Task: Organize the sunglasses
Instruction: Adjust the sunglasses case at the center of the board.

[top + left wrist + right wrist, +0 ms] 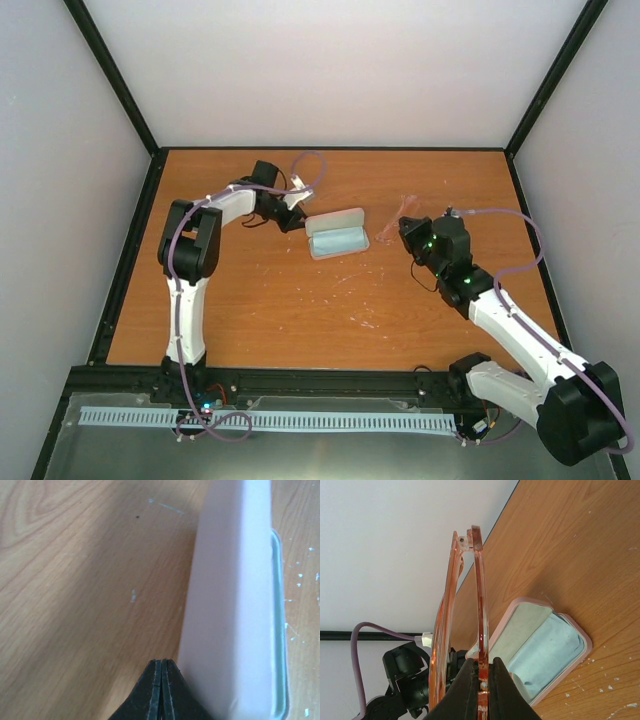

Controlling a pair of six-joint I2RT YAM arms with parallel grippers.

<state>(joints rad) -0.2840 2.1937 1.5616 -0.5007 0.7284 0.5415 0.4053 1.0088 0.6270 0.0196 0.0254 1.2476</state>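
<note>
The amber sunglasses [405, 208] are held above the table in my right gripper [410, 228], right of the open pink case [335, 220]. In the right wrist view the gripper [481, 661] is shut on a thin part of the folded frame [479, 595], with the case [585, 641] open beyond it and the light blue cloth [547, 652] lying inside. The cloth also shows in the top view [342, 243]. My left gripper [293, 215] is at the case's left end. In its wrist view it [162, 662] is shut and empty beside the raised lid's outer face [230, 605].
Black frame posts and pale walls surround the wooden table [300, 300]. A black rail [300, 380] runs along the near edge by the arm bases. White specks mark the wood near the case. The left arm's purple cable [357, 650] shows in the right wrist view.
</note>
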